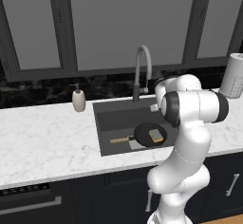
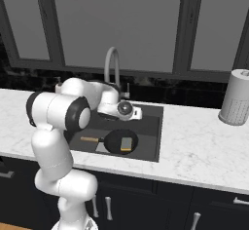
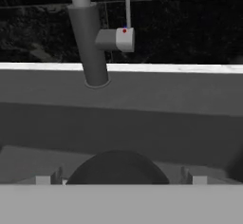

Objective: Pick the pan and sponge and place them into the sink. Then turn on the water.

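With pan (image 1: 148, 134) and sponge (image 1: 155, 135) lying in the sink (image 1: 108, 118), the released claw (image 2: 138, 112) is facing the stiff faucet lever (image 3: 124, 39), best pushed at its tip.

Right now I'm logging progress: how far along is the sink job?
Done: the pan lies in the sink with the sponge on it. In hand: the open pincer faces the faucet and its side handle, holding nothing. Left: turning on the water; no stream falls yet.
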You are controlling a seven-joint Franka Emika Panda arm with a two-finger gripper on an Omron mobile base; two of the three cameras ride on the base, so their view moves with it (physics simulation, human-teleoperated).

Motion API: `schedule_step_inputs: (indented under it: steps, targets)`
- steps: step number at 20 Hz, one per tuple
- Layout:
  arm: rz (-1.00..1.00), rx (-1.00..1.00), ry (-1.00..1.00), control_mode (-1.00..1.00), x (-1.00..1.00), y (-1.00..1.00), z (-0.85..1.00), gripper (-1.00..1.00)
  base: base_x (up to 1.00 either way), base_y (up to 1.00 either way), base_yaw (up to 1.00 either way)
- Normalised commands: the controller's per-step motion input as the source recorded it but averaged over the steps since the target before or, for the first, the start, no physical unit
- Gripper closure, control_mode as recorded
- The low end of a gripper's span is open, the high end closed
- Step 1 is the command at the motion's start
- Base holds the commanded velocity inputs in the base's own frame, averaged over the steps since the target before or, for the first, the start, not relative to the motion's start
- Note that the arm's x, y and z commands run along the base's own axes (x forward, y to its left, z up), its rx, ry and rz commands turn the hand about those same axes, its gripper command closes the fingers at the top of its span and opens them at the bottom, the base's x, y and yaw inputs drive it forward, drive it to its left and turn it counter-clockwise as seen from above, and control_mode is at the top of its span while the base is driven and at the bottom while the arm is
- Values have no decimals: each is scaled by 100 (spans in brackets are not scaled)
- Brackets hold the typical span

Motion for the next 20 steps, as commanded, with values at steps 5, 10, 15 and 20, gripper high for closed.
schedule_step_inputs:
  steps: [5, 10, 15, 20]
  targets:
    - [0, 3, -19, -100, 0, 0, 11, -100, 0, 0, 0]
    - [0, 3, -10, -100, 2, 0, 0, -100, 0, 0, 0]
    - [0, 3, -3, -100, 13, 0, 4, -100, 0, 0, 0]
    - [0, 4, -1, -100, 14, 0, 16, -100, 0, 0, 0]
